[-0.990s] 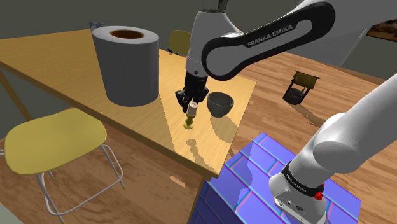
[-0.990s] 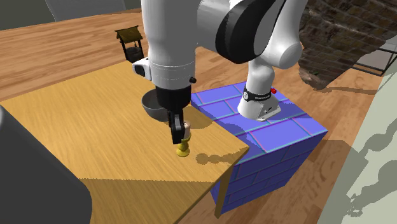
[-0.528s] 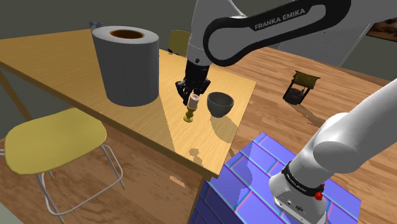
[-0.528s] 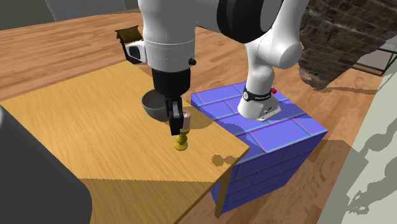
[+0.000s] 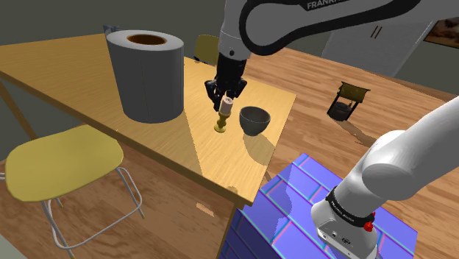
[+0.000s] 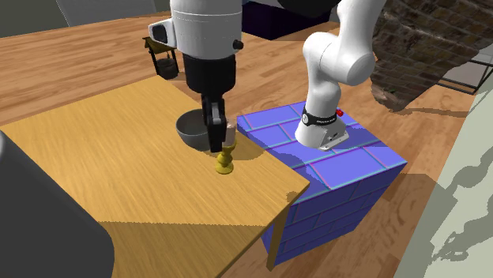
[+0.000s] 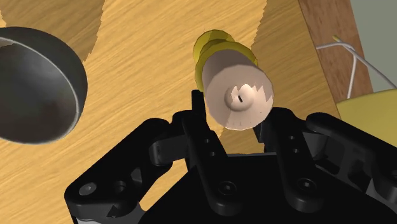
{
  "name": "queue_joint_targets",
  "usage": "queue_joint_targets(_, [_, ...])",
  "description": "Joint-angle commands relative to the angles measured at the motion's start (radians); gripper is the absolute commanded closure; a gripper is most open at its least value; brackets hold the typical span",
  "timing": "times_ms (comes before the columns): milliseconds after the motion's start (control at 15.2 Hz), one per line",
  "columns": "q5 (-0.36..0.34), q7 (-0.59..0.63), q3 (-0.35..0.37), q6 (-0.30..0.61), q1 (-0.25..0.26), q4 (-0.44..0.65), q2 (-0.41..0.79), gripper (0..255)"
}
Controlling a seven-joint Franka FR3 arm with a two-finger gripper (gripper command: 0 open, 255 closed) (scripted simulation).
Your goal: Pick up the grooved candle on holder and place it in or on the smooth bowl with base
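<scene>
Our claw (image 5: 226, 104) (image 6: 219, 143) (image 7: 232, 112) points down over the wooden worktop (image 5: 73, 62) (image 6: 95, 158), its two black fingers clamped on the pale grooved candle (image 5: 226, 109) (image 6: 229, 148) (image 7: 238, 95). The candle stands upright in the grip, its yellow holder (image 5: 221, 126) (image 6: 224, 165) hanging below the fingertips. The holder does not touch the wood. The dark smooth bowl (image 5: 254, 120) (image 6: 192, 130) (image 7: 35, 83) sits on the worktop just beside the candle, apart from it. In the shoulder view we see a big grey roll (image 5: 146, 77) to the left, well apart, and a yellow stool (image 5: 62, 158) lower left.
</scene>
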Motion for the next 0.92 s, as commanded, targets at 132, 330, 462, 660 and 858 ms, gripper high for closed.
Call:
queue_joint_targets(132, [0.002, 0.000, -0.004, -0.056, 0.000, 0.042, -0.014, 255])
queue_joint_targets(330, [0.002, -0.002, -0.008, -0.097, -0.001, 0.076, -0.021, 255])
queue_joint_targets(462, [0.002, -0.002, -0.011, -0.124, -0.001, 0.099, -0.025, 255])
queue_joint_targets(660, [0.003, -0.055, -0.048, -0.142, -0.017, 0.091, -0.049, 255])
queue_joint_targets(858, [-0.002, -0.132, -0.103, -0.155, -0.042, 0.073, -0.075, 255])
